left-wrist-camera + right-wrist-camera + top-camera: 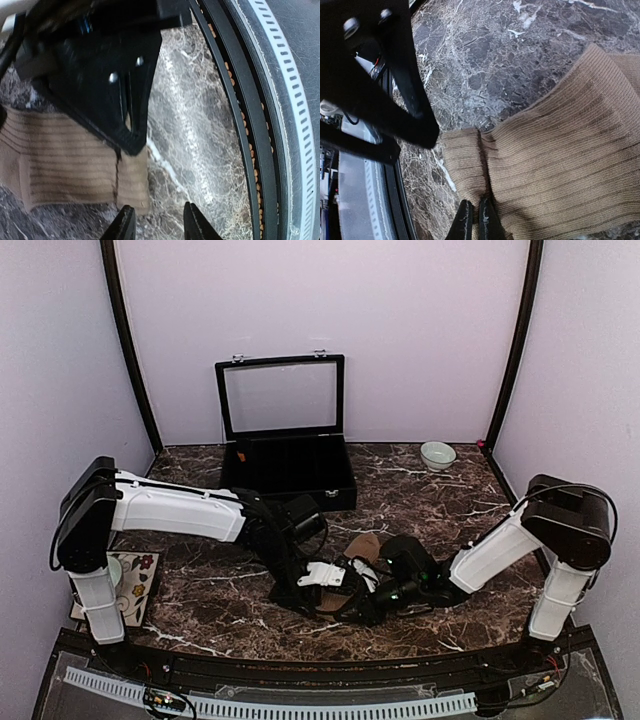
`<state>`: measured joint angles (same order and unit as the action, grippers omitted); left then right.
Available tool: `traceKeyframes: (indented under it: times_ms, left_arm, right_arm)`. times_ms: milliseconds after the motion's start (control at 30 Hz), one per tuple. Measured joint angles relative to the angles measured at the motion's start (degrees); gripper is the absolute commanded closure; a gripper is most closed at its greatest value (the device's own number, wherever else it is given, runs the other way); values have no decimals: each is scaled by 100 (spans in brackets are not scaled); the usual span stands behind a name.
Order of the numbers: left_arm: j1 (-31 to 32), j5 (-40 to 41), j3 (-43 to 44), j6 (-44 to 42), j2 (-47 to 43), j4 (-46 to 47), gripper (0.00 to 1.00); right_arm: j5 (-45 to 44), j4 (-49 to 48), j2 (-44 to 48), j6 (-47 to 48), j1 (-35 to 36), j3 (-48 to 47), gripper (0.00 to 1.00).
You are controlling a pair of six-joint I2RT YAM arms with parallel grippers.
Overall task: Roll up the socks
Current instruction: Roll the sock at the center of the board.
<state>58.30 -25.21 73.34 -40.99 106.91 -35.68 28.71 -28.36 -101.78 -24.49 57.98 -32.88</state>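
Left fingers point(123, 226) slightly apart; right fingers point(465, 222) tight together, both low.

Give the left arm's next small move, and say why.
Probably nudge the left gripper onto the corner of the tan sock and close. Its jaws stand open over the bare marble table just beside that corner, while the right gripper looks shut on the sock's folded edge, so rolling likely needs a second hold.

Top external: high behind the arm bases point(98, 615), facing forward and down, wide over the whole marble table point(200, 610); left wrist: close above the tabletop, facing the near-edge rail point(250, 130); right wrist: equally close, steeply down; shared by all three: tan ribbed sock point(560, 165).
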Motion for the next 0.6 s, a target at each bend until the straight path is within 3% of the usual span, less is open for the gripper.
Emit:
traceKeyframes:
  times_ms: [133, 333, 600]
  left_arm:
    - [66, -26, 157, -76, 179, -22, 65]
    - [96, 101, 162, -192, 570, 7, 79]
    - [103, 225, 101, -170, 612, 297, 79]
  right_arm:
    - [212, -179, -125, -284, -70, -9, 100]
    - [549, -330, -280, -599, -210, -37, 100]
    - [719, -627, -400, -868, -269, 20, 100]
